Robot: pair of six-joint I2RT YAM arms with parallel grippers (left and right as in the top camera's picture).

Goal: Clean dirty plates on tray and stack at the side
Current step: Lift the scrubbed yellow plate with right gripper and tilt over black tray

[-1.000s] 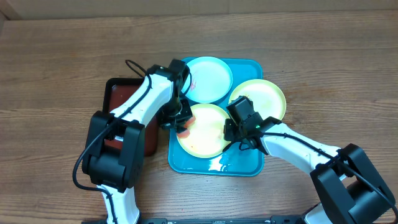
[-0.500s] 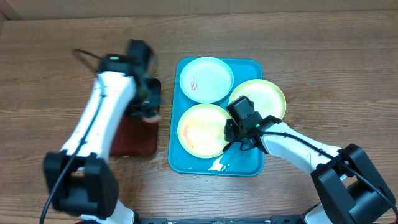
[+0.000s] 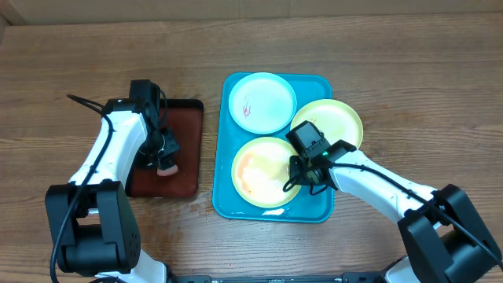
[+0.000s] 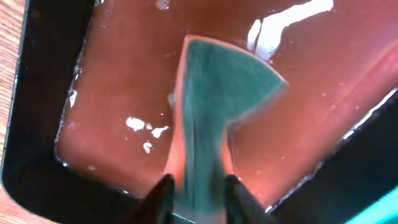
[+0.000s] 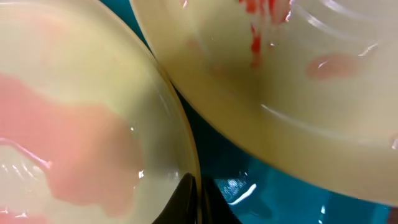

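Turquoise tray: long axis running away from the arms. Left of it, dark red tray. On the turquoise one, three plates: pale blue plate far, yellow-green plate overhanging right rim, smeared plate near, rim partly hidden under right gripper pinching it. Left gripper releasing sponge.

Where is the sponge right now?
Overhead view, left side: the sponge is being released from the left claw over the dark red tray, just left of the turquoise tray.

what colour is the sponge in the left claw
Sponge: teal-green face, orange edge; clearest in the left wrist view.
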